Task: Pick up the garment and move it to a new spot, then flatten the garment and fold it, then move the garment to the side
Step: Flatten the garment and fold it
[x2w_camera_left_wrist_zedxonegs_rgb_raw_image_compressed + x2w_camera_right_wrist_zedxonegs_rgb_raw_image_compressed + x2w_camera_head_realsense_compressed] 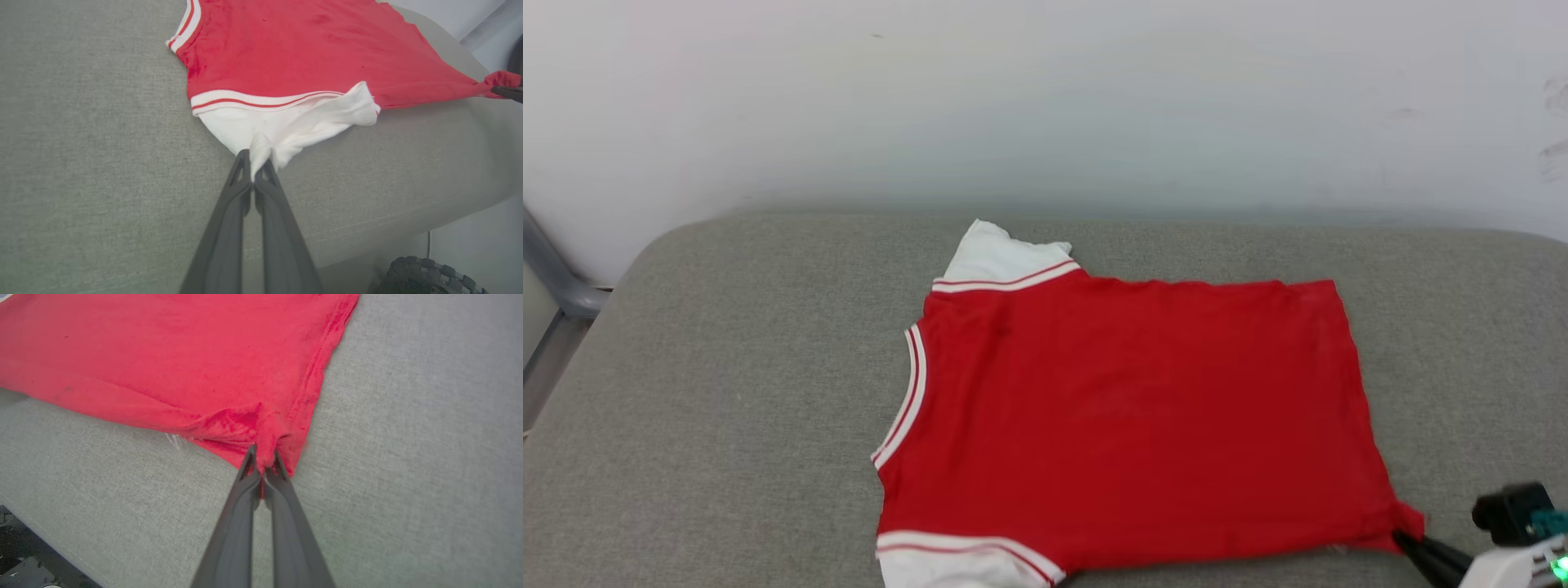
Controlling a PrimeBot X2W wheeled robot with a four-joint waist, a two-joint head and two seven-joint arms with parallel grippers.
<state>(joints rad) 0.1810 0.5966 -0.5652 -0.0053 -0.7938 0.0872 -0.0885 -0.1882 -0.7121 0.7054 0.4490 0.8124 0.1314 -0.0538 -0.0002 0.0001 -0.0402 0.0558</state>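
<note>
The garment [1127, 416], a red T-shirt with white sleeves and red-white striped trim, lies spread flat on the grey cushion [727, 425], collar to the left, hem to the right, plain red side up. My left gripper [256, 161] is shut on the near white sleeve [286, 126], which bunches at the fingertips. My right gripper [263, 457] is shut on the near corner of the red hem [261, 428], pinching a small pucker of cloth. In the head view the right gripper [1405, 539] shows at the lower right, at the hem corner [1409, 518].
The cushion's front edge [367, 232] runs close behind both grippers. A white wall [1045, 98] stands behind the cushion, and a grey metal frame [556, 286] at its left. A dark ribbed object [425, 277] lies on the floor below the edge.
</note>
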